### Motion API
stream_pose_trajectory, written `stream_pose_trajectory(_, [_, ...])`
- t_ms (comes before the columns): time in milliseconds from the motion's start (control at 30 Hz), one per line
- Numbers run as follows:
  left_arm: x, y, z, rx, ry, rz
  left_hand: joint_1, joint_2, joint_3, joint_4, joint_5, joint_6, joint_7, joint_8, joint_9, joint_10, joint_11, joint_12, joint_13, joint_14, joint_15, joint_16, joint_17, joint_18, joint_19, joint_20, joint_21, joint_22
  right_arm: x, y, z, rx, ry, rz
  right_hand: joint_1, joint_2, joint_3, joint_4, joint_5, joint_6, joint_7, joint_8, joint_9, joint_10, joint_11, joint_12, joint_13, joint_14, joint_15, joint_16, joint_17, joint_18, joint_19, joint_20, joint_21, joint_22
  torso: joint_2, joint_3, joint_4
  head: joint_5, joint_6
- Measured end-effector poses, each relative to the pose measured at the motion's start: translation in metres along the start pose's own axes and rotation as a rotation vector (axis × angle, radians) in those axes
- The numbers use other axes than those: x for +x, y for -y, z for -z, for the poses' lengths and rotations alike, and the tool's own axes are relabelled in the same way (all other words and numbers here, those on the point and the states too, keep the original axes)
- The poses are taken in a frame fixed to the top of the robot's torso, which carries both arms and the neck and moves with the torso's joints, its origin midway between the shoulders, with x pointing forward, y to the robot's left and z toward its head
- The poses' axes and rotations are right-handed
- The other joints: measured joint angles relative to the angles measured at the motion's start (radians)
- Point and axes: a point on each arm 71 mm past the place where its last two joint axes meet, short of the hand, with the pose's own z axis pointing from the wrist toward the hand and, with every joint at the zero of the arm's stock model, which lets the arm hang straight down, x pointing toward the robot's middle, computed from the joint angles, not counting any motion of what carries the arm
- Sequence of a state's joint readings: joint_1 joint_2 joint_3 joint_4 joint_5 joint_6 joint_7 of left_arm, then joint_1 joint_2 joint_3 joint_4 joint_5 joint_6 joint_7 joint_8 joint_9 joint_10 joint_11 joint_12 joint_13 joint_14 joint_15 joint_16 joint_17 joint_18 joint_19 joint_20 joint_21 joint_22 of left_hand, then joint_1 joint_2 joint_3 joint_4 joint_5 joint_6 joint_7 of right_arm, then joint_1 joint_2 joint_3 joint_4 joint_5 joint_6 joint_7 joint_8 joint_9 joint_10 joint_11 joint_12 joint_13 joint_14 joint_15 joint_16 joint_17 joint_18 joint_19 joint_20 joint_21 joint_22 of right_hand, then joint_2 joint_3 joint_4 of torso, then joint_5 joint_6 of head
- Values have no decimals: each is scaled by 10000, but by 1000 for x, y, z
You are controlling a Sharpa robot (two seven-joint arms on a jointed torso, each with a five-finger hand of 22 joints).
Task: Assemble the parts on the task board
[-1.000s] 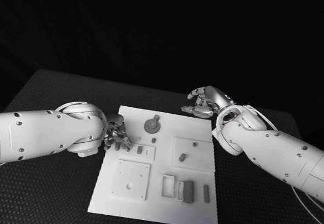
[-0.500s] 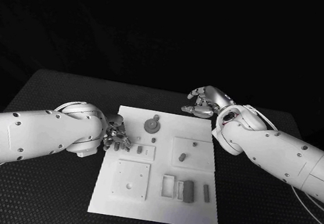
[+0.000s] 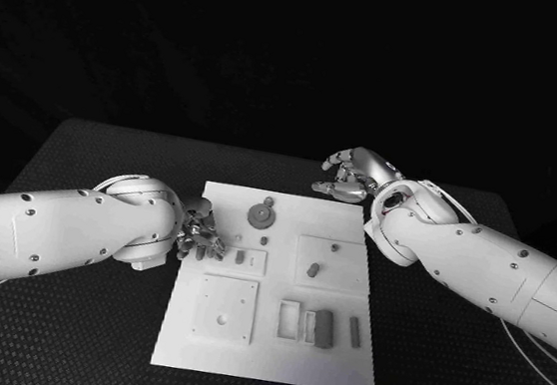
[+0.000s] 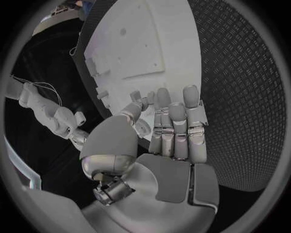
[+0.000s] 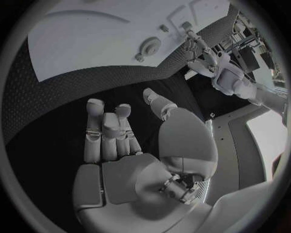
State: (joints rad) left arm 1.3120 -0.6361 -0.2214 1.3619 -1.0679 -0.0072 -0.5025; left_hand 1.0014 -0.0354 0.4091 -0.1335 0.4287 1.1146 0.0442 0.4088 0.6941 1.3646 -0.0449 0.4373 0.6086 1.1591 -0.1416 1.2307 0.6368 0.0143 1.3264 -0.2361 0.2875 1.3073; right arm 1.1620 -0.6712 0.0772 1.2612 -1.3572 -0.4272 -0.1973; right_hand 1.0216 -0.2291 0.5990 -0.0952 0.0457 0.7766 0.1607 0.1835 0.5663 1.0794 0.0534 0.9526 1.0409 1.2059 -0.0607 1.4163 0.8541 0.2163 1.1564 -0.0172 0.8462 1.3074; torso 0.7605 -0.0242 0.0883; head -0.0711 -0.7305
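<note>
The desk [image 3: 108, 163] is black with a fine diamond-tread texture, and a flat, matte white task board [image 3: 265, 357], a tall rectangle, lies at the centre of the frame. At centre left, the left hand [image 3: 201, 238], silver with segmented metal fingers, sits at the board's left edge; its fingers are bent and side by side, the thumb angled toward them, and whether a small part is pinched at the tips I cannot tell. In the left wrist view the same left hand [image 4: 167, 131] shows its fingertips over the board's rim near a raised block. On the board, going left to right, I count one round disc-shaped part [image 3: 261, 215] with a short stub at upper centre, a small upright peg [image 3: 240, 257] on a raised square plate [image 3: 246, 263], a larger square plate [image 3: 224, 309] with a hole below it, another raised square plate [image 3: 328, 262] with a small oblong part [image 3: 313, 271] on it at centre right, and a row of two pale open trays, a thick dark block and a slim dark bar [image 3: 324, 328] at lower centre. At upper right of centre, the right hand [image 3: 350, 179] hovers past the board's far corner over the desk, fingers loosely curled and parted, holding nothing; the right wrist view shows this right hand [image 5: 121, 131] with fingers curled above the dark tread.
</note>
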Motion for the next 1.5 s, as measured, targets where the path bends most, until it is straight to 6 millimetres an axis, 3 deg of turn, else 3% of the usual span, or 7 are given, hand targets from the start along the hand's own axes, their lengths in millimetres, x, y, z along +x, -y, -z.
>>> stream_pose_trajectory(733, [-1, -4, -2, -35, -209, 287, 55, -25, -12, -12, -45, -5, -5, 21, 33, 30, -30, 0, 7, -3, 2, -1, -1, 1, 8, 16, 40, 5, 0, 0, 0, 11, -3, 3, 0, 0, -30, 29, 0, -19, 19, 0, 7, 0, 0, 0, -7, 0, 0, 0, 1, 1, 13, 16, 0, 0, 4, 12, -6, -2, -10])
stream_pose_trajectory(1500, [-1, -5, -2, -9, -411, 255, 139, -109, -12, -12, 40, 53, -16, 25, 66, 18, -19, 40, 27, 16, -12, 40, 28, 0, -43, 2, 116, 3, 0, 0, 0, 14, -7, 4, 0, 0, -29, 29, 0, -5, 5, 0, 6, 0, 0, 0, -16, 0, 0, 0, -7, 1, 13, 18, 0, 0, 3, 0, 0, 0, -15])
